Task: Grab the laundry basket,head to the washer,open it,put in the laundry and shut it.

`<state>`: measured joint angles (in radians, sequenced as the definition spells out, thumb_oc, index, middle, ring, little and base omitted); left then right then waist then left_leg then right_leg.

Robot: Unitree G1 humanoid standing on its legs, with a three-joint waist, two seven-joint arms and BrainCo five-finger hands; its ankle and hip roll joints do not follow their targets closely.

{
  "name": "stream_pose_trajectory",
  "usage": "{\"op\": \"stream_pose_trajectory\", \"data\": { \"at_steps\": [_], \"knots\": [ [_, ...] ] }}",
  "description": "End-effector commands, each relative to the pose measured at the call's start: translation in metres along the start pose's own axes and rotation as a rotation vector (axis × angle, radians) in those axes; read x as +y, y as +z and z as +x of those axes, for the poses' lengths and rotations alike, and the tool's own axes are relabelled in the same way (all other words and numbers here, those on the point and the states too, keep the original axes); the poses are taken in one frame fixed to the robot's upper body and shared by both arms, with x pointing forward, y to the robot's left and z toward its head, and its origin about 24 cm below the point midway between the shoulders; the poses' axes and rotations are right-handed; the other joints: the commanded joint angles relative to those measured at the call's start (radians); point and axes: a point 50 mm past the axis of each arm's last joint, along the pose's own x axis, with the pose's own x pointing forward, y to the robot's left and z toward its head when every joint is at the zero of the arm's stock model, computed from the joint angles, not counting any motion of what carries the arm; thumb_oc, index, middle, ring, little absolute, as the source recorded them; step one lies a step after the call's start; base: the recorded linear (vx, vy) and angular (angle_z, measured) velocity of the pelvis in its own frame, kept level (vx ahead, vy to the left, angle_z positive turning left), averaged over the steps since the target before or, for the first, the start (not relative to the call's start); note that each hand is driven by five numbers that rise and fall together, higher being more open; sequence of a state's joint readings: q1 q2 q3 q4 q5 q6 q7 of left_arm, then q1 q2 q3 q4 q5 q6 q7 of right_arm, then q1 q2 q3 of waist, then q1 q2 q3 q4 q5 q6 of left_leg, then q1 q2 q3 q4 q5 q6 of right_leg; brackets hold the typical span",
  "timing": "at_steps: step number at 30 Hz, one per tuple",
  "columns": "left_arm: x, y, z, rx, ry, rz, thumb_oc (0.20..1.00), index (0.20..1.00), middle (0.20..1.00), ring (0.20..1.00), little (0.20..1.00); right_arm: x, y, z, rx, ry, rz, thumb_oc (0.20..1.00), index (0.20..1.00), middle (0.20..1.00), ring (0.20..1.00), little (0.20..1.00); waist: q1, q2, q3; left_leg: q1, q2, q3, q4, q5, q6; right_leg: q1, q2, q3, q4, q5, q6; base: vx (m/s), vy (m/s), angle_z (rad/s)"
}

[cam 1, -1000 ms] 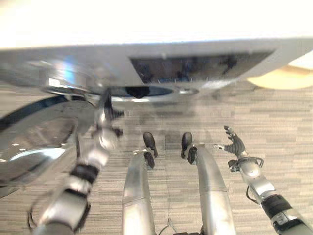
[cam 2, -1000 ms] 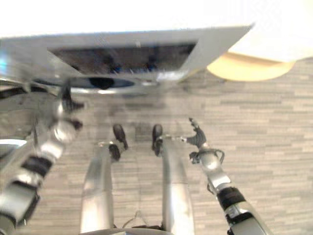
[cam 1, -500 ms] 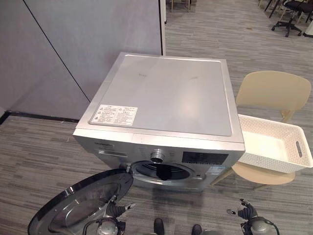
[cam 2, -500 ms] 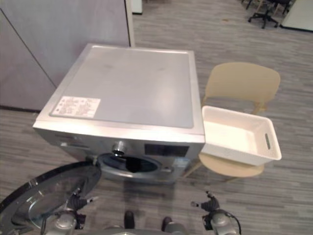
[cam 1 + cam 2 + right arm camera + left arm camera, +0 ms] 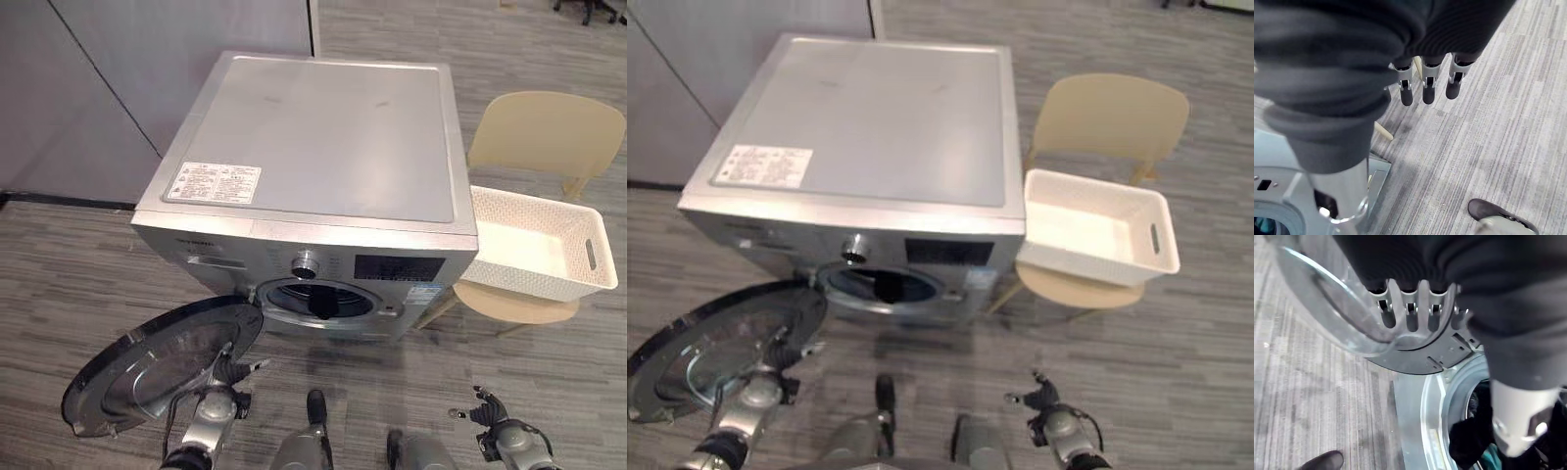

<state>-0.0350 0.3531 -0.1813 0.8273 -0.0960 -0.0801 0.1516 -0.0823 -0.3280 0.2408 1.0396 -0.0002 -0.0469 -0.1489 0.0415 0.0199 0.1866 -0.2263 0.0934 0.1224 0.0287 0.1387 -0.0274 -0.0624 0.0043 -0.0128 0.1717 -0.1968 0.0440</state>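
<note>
The silver washer (image 5: 313, 127) stands before me with its round glass door (image 5: 157, 367) swung wide open to the lower left. Dark laundry (image 5: 1466, 440) with a bit of teal lies inside the drum opening (image 5: 323, 299). My left hand (image 5: 217, 390) is at the door's near edge, its straight fingers (image 5: 1411, 308) free in front of the door. The white laundry basket (image 5: 529, 257) sits on a beige chair (image 5: 549, 132) right of the washer, with nothing visible in it. My right hand (image 5: 500, 431) hangs low at the right with relaxed fingers (image 5: 1427, 78) above the floor, holding nothing.
A grey partition wall (image 5: 147, 59) runs behind and left of the washer. The chair with the basket stands close against the washer's right side. Grey striped carpet (image 5: 69, 274) covers the floor around.
The camera has swung up from the floor to the whole washer, then dipped slightly. My left hand stays by the open door's edge; my right hand still hangs low.
</note>
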Motion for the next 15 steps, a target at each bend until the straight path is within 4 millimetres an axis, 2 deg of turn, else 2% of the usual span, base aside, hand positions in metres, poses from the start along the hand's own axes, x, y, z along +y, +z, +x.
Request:
{"op": "stream_pose_trajectory", "data": {
  "at_steps": [1,4,5,6,8,11,15],
  "knots": [
    [0.021,0.005,-0.001,-0.042,0.056,0.012,1.000,1.000,1.000,1.000,1.000,-0.008,0.007,0.000,-0.055,-0.023,-0.020,1.000,1.000,1.000,1.000,1.000,0.003,-0.051,-0.015,-0.121,-0.035,-0.048,0.018,0.020,-0.016,0.009,0.029,0.028,-0.083,0.043,0.005,-0.14,-0.083,0.58],
    [0.023,0.003,0.000,-0.028,0.061,0.035,1.000,1.000,1.000,1.000,1.000,-0.015,0.006,0.001,-0.045,-0.040,-0.033,1.000,1.000,1.000,1.000,1.000,0.000,-0.045,0.002,-0.124,-0.049,-0.066,0.034,0.001,-0.016,-0.005,0.028,0.007,-0.085,0.054,0.003,-0.22,-0.026,0.44],
    [0.032,0.000,0.002,-0.015,0.084,0.059,1.000,1.000,1.000,1.000,1.000,-0.019,0.002,0.000,-0.035,-0.046,-0.028,1.000,1.000,1.000,1.000,1.000,-0.012,-0.056,-0.004,-0.085,-0.096,-0.107,0.089,-0.081,-0.005,-0.015,0.000,-0.011,-0.095,0.077,0.010,-0.16,0.054,0.47],
    [0.034,0.002,0.002,-0.018,0.093,0.057,1.000,1.000,1.000,1.000,1.000,-0.020,0.000,0.000,-0.031,-0.048,-0.031,1.000,1.000,1.000,1.000,1.000,-0.015,-0.058,-0.007,-0.069,-0.111,-0.128,0.104,-0.102,-0.003,-0.020,-0.006,-0.016,-0.096,0.084,0.009,-0.16,0.054,0.49],
    [0.036,0.005,0.003,-0.028,0.102,0.054,1.000,1.000,1.000,1.000,1.000,-0.020,-0.003,0.000,-0.020,-0.050,-0.029,1.000,1.000,1.000,1.000,1.000,-0.025,-0.057,-0.013,-0.061,-0.116,-0.129,0.110,-0.111,-0.002,-0.027,-0.010,-0.025,-0.102,0.087,0.010,-0.03,0.040,0.15],
    [0.038,0.017,0.006,-0.067,0.124,0.045,1.000,1.000,1.000,1.000,1.000,-0.019,-0.013,-0.001,0.026,-0.051,-0.016,1.000,1.000,1.000,1.000,1.000,-0.041,-0.061,-0.023,-0.061,-0.087,-0.076,0.143,-0.128,0.003,-0.026,-0.022,-0.052,-0.090,0.075,0.010,0.06,0.103,0.42],
    [0.041,0.020,0.007,-0.076,0.141,0.075,1.000,1.000,1.000,1.000,1.000,-0.019,-0.015,-0.002,0.036,-0.055,-0.013,1.000,1.000,1.000,1.000,1.000,-0.045,-0.063,-0.036,-0.031,-0.091,-0.079,0.126,-0.155,0.013,-0.004,-0.032,-0.056,-0.076,0.064,0.020,0.12,0.090,-0.01]
  ]
}}
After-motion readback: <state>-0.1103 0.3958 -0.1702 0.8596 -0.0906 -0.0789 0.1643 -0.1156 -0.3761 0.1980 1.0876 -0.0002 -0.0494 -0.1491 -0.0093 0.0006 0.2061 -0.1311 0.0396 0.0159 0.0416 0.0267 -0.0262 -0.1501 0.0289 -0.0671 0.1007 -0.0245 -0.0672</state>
